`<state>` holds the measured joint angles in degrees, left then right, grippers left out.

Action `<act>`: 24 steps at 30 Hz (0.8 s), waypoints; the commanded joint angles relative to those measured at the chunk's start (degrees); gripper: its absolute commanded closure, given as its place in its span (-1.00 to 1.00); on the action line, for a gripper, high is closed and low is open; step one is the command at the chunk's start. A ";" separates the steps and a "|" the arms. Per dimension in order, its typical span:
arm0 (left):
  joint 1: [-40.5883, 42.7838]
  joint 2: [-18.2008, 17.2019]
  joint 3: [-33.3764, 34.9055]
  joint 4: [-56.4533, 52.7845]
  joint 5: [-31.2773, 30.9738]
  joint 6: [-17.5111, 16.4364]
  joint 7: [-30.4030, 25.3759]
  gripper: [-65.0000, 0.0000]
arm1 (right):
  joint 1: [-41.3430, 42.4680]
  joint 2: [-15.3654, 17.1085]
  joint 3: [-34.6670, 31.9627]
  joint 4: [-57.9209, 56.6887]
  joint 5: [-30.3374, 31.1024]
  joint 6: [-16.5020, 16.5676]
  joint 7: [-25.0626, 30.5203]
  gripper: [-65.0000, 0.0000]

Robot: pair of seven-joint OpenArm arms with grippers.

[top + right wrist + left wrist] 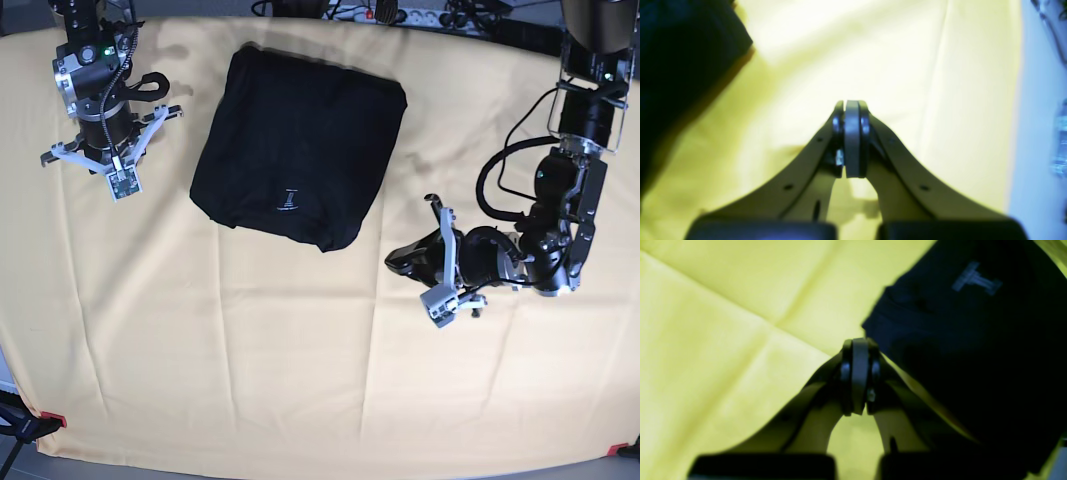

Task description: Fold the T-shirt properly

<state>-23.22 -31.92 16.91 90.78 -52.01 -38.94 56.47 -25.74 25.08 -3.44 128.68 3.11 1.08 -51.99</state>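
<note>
Closest to the left wrist camera, the left hand (859, 380) is clenched with its pads pressed flat together and nothing between them, poised over the pale yellow cloth (723, 340) just beside the edge of the T-shirt (973, 350). Seen from the base view, that hand (408, 262) sits low and to the right of the garment, clear of its lower right corner, with open cloth all around it.

Folded into a compact, roughly square black bundle, the T-shirt (298, 145) lies in the upper middle of the counter (630, 465), tilted slightly, its small white logo mark (287, 201) facing up near the lower edge (the same mark shows blurred in the left wrist view). Its edges look rounded and soft at the lower corners, straighter along the top.

At upper left in the base view, the right hand (108, 170) is likewise clenched and empty, standing well apart from the shirt's left edge; its wrist view shows the shut pads (852, 140) over bare yellow cloth (907, 66), a dark corner of the shirt (680, 50) at far left.

Wide stretches of the creased cloth (250, 380) lie open below the garment. A power strip and cables (420, 14) line the far edge.
</note>
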 commanded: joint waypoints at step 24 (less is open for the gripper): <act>48.17 -9.49 -34.47 37.79 -5.64 6.73 4.04 1.00 | -11.23 -3.37 43.45 1.77 70.64 37.88 -13.88 1.00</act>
<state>25.15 -40.71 -17.30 127.79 -56.58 -31.97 61.25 -36.75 20.99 39.62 129.43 72.53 38.76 -67.16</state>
